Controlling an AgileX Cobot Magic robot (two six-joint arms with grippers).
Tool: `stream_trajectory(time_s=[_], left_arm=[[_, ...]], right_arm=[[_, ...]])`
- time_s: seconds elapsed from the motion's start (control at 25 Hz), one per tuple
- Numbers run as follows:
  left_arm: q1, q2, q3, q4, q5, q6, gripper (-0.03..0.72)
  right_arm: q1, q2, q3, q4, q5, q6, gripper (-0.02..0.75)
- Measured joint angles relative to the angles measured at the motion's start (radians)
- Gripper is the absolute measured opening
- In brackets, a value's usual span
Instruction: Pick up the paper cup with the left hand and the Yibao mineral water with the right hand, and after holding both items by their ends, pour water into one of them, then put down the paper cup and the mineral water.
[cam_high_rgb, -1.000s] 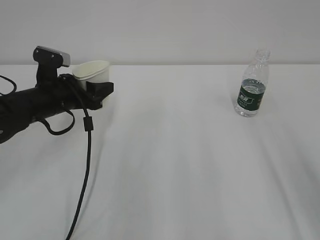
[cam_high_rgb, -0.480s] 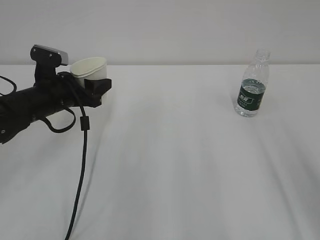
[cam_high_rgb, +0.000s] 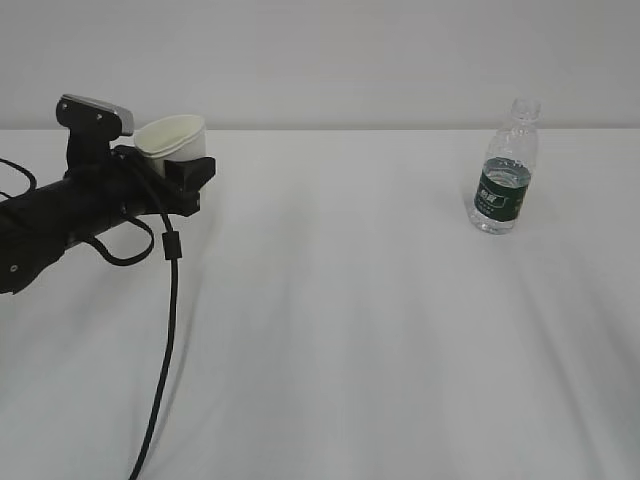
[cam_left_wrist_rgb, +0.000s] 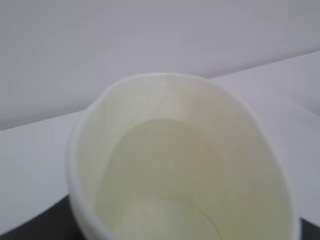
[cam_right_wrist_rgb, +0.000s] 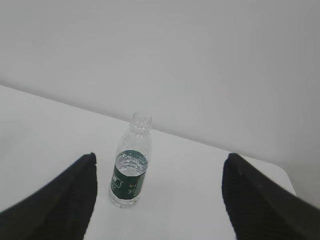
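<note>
Left arm (cam_high_rgb: 60, 215) reaches in from the left edge, slanting up toward the right; its pincer (cam_high_rgb: 180, 168) is clamped on the paper cup (cam_high_rgb: 170, 138), held clear of the tabletop. Right pincer (cam_right_wrist_rgb: 160, 200): jaws spread wide, nothing between them gripped.

Even, soft, bright light, faint shadows on desk (cam_high_rgb: 400, 330); left wrist view blurred, paper cup (cam_left_wrist_rgb: 180, 165) out of focus.

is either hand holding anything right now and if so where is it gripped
The left hand holds the small white paper cup by its lower body. The right hand is open and holds nothing; the clear plastic bottle stands free.
</note>
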Motion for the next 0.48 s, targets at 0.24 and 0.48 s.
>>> stream_trajectory(time_s=[0.24, 0.48], left_arm=[[0.000, 0.020, 0.000, -0.036, -0.030, 0.036, 0.394], [0.000, 0.022, 0.000, -0.094, -0.042, 0.089, 0.394]], right_arm=[[0.000, 0.000, 0.000, 0.000, 0.003, 0.000, 0.589], [0.000, 0.000, 0.000, 0.000, 0.010, 0.000, 0.590]])
